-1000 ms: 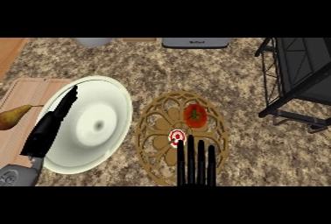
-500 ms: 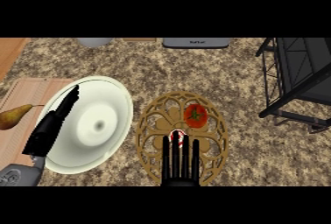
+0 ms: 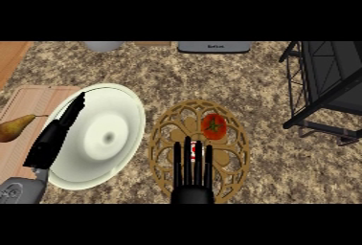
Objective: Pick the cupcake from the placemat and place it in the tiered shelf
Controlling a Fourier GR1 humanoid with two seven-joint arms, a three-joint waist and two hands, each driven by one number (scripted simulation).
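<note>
A round woven brown placemat (image 3: pixel 164 142) lies at the counter's centre. The cupcake (image 3: pixel 193 153) sits on its near half and shows only as red and white slivers between fingers. My right hand (image 3: pixel 192 184) is right over it, open, fingers straight and pointing away from me. Whether they touch it I cannot tell. A red tomato (image 3: pixel 213 125) lies on the mat just beyond the fingertips. The black tiered shelf (image 3: pixel 325 91) stands at the far right. My left hand (image 3: pixel 53 139) rests open along the left rim of a white plate (image 3: pixel 106 136).
A yellow-brown pear (image 3: pixel 14 128) lies on a wooden cutting board (image 3: pixel 28 100) at the left. At the back edge stand a grey appliance (image 3: pixel 213 46) and a pale bowl (image 3: pixel 104 46). Speckled counter separates the placemat from the shelf.
My right hand has slid left and forward across the placemat, so its fingers now cover the cupcake. The left hand, plate and tomato have not moved.
</note>
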